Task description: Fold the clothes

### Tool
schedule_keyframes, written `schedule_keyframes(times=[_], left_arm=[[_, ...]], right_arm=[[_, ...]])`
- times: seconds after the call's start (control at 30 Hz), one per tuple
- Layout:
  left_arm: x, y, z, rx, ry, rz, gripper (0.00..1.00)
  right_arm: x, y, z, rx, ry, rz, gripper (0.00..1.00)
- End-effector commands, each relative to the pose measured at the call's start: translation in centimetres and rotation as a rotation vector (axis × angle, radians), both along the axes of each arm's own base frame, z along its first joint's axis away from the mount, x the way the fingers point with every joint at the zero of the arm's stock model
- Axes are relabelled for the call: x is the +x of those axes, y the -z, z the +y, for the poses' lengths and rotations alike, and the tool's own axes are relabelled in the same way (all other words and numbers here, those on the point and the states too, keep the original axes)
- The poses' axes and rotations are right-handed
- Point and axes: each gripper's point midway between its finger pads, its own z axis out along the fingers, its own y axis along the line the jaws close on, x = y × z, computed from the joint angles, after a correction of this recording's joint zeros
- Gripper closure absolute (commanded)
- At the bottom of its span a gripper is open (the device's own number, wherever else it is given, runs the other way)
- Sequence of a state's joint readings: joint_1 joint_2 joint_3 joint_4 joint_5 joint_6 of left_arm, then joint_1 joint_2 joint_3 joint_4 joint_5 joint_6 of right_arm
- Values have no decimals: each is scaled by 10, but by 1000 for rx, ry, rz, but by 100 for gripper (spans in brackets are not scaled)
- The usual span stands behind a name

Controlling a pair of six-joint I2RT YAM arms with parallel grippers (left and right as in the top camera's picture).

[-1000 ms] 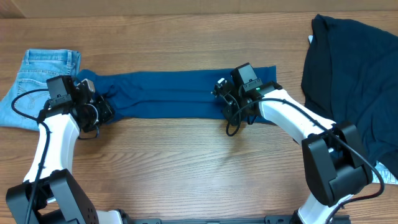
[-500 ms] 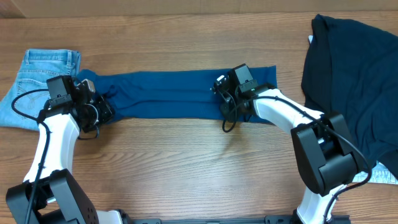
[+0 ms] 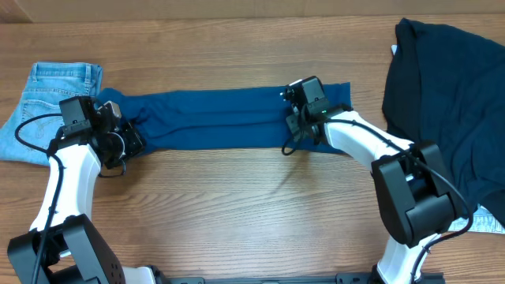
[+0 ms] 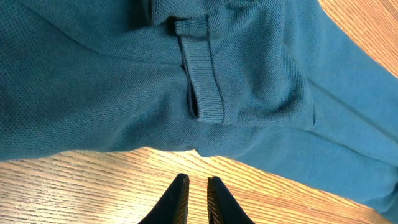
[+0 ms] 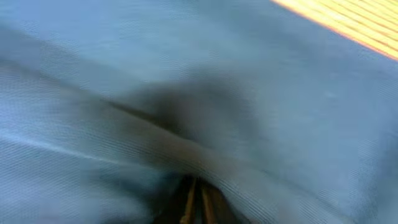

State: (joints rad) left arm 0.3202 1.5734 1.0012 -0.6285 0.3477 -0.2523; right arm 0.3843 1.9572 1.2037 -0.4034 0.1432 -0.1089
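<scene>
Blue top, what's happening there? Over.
Left claw slightly open, at edge of blue top. Right claw shut, tips down in its cloth. Top lies in long strip. Nothing blocking.

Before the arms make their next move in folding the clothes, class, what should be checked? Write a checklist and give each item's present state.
1. Right gripper holds the blue top: not ok, tips only press on the cloth.
2. Left gripper holds the top: not ok, slightly open over bare table, short of the hem.
3. Top lies smooth: not ok, long creases run along it.
4. Jeans clear of the top: cannot tell, their edges meet.
5. Navy garment clear of the top: ok, wood shows between.
</scene>
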Motion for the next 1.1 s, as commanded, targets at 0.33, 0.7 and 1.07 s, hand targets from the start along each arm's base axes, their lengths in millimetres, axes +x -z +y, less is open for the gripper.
schedule_keyframes(times=[0.33, 0.7, 1.07], left_arm=[[-4, 7, -4, 2, 26, 18, 85], [-4, 7, -4, 5, 32, 16, 82], [-8, 8, -5, 0, 36, 34, 58]], right_arm=[[18, -19, -79, 140, 271, 34, 78], [-38, -95, 83, 348, -348, 15, 82], [-59, -45, 182, 369, -557, -4, 83]])
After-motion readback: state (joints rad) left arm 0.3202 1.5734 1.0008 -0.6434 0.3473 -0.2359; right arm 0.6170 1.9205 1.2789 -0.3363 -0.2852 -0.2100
